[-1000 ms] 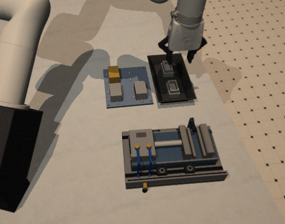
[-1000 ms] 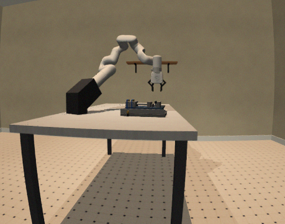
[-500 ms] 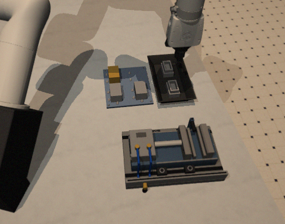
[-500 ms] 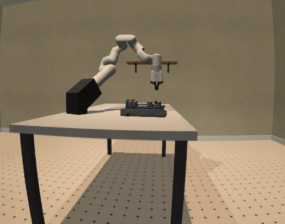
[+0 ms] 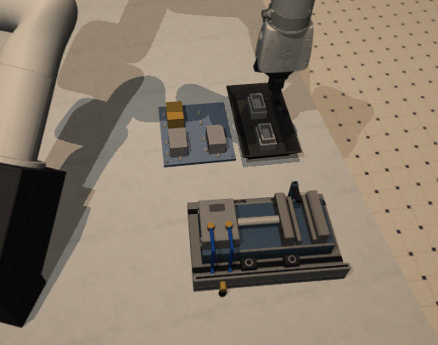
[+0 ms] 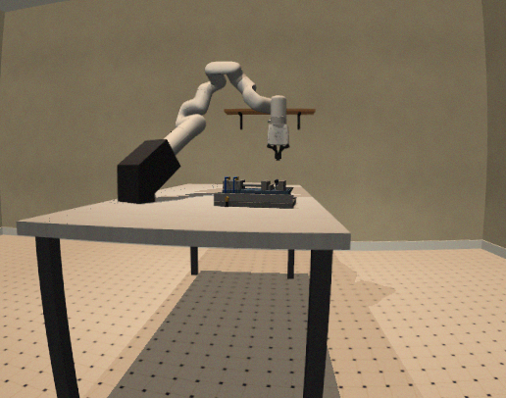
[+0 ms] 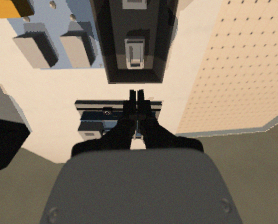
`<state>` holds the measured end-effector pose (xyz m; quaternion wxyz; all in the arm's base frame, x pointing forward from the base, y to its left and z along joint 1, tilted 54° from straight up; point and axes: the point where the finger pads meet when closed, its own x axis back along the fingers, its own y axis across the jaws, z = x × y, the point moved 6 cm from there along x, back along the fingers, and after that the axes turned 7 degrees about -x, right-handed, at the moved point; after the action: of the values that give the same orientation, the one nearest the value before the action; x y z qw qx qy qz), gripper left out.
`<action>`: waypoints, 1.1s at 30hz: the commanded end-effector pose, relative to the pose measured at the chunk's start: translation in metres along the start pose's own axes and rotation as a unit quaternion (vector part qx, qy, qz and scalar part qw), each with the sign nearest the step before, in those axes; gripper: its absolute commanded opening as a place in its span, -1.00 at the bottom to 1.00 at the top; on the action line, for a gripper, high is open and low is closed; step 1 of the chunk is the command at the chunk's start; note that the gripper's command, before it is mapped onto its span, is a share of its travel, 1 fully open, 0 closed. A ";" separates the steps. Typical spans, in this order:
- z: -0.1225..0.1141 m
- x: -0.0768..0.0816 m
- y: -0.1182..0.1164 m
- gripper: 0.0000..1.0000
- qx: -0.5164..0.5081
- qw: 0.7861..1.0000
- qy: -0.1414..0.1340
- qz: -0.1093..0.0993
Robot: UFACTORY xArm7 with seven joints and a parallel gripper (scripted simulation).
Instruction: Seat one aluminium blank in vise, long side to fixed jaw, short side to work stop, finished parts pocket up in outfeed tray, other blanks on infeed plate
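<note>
My gripper [image 5: 277, 90] hangs high above the black outfeed tray [image 5: 264, 121], shut with nothing between the fingers; it also shows in the wrist view [image 7: 136, 95] and in the exterior view [image 6: 278, 156]. Two grey finished parts lie in the tray, pockets up: one at the far end [image 5: 257, 104] and one at the near end [image 5: 266, 135]. On the blue infeed plate [image 5: 196, 134] sit a brass blank [image 5: 175, 114], an aluminium blank [image 5: 178, 143] right in front of it, and a second aluminium blank [image 5: 216, 139]. The vise [image 5: 265, 231] stands open; its gap with the low bars [image 5: 304, 220] holds nothing.
The work stop [image 5: 295, 189] stands at the vise's far end. Blue hoses [image 5: 220, 248] run from the vise's left block. The arm's dark base [image 5: 19, 240] stands at the table's left. The table's right edge runs close to the tray and vise.
</note>
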<state>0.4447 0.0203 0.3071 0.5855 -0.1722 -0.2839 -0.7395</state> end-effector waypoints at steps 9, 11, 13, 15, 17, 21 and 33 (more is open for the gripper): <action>0.000 0.002 0.001 -1.00 0.000 1.000 0.000 -0.002; -0.001 0.002 0.001 -1.00 -0.001 1.000 0.000 -0.002; -0.004 0.003 -0.008 -1.00 -0.007 1.000 0.006 0.000; -0.010 0.008 -0.034 -1.00 -0.020 1.000 0.020 0.006; -0.012 0.010 -0.048 -1.00 -0.024 0.999 0.027 0.008; -0.014 0.013 -0.075 -1.00 -0.029 0.999 0.037 0.012; -0.012 0.013 -0.153 -1.00 -0.020 0.999 0.039 0.011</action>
<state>0.3299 0.0241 0.2752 0.6108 -0.1588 -0.2356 -0.7390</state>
